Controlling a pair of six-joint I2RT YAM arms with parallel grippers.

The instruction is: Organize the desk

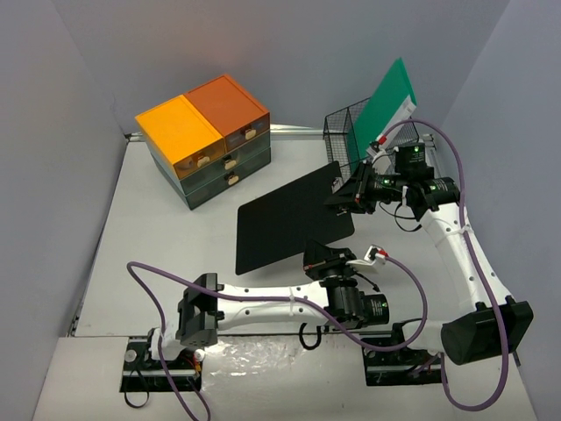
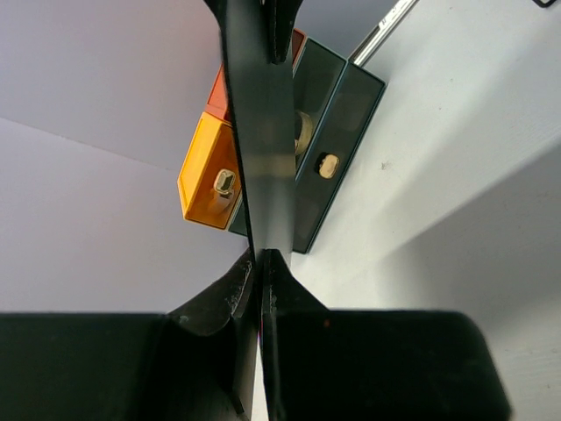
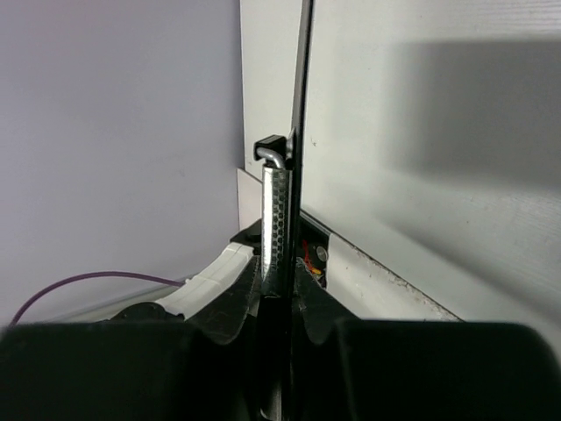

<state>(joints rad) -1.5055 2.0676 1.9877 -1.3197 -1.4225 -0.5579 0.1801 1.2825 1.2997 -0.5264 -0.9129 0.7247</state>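
Both jaws are clamped on the thin black rectangular clipboard (image 1: 294, 219): left gripper (image 1: 326, 260) at its near edge, right gripper (image 1: 351, 200) at the far clip end, above the flat pale grey desk (image 1: 158, 254). Not stowed yet imo.

**A:** What closes the space in?

**B:** Plain matte panels, pale grey with a lilac tint. There is a left wall (image 1: 53, 132), a back wall (image 1: 289, 44) and a right wall (image 1: 517, 105), meeting in straight corners.

**A:** And the furniture?

**B:** The desk (image 1: 158, 246), smooth and white, lies between them, with a thin metal rail (image 1: 294, 129) along its far edge. A drawer unit (image 1: 206, 140) with orange tops sits near the back left corner, turned at an angle.

**A:** The light?

**B:** Soft and even. Shadows on the white top have blurred edges.
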